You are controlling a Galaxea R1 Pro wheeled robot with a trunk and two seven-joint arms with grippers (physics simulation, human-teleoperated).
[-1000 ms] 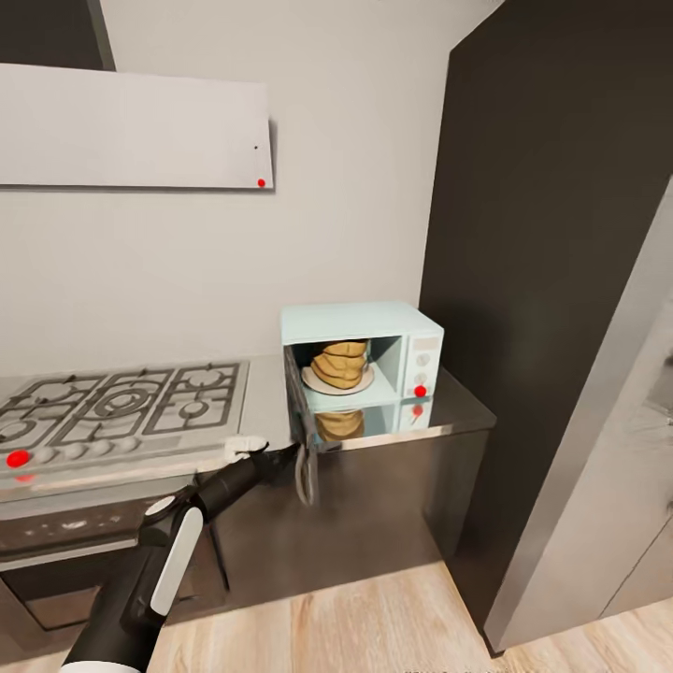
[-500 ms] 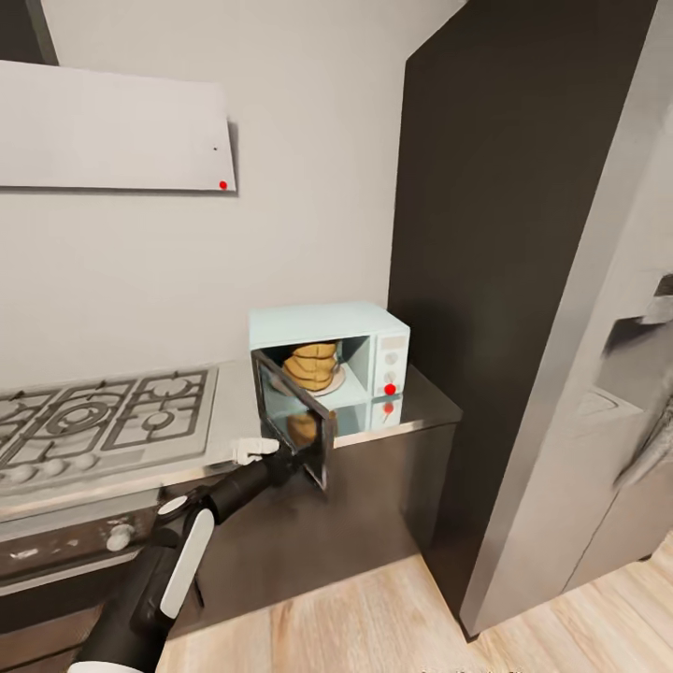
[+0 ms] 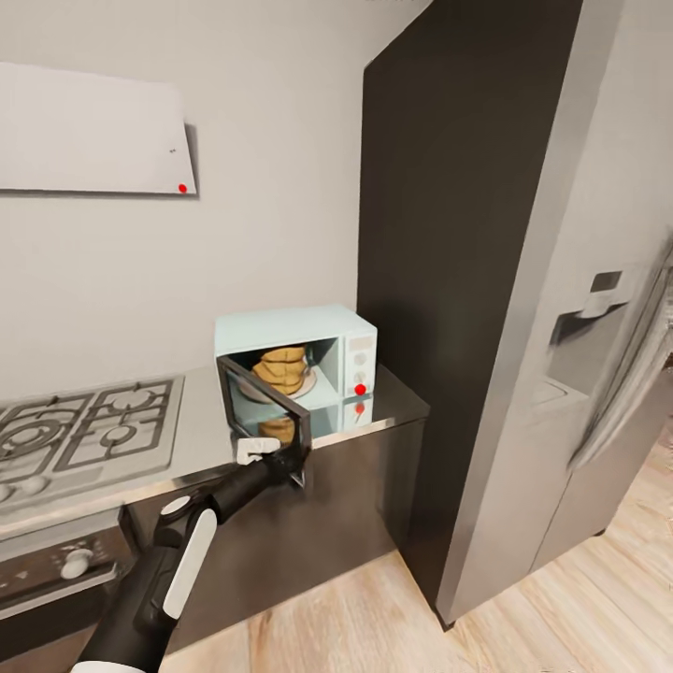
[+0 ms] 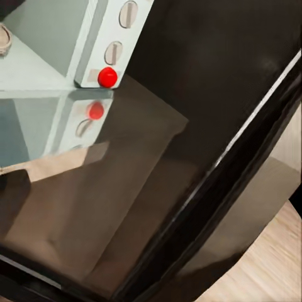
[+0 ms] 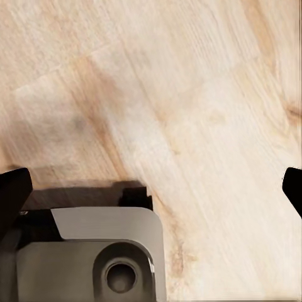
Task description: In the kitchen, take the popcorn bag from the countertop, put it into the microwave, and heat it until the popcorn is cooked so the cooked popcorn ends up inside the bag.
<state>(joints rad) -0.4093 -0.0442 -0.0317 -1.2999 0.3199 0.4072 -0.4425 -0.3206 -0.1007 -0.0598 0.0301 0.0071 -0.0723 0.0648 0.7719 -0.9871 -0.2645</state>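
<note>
Left end effector (image 3: 280, 465) pressed against microwave door (image 3: 264, 408) at its outer edge, grip state unclear; arm stretched up across table (image 3: 201, 439) edge. Microwave (image 3: 297, 358) half open, popcorn bag (image 3: 281, 368) inside.

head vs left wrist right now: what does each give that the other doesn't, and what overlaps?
Head view adds: the tan crumpled popcorn bag inside the pale-blue boxy microwave, the dark glass door partly open, the left end effector at the door's edge, and the grated gas hob.
Left wrist view adds: the slots across the grey round knobs, too small to read from the head.
Shared: the microwave's white panel, its round red button, that button's reflection in the grey metallic countertop, and the light wood floor.
</note>
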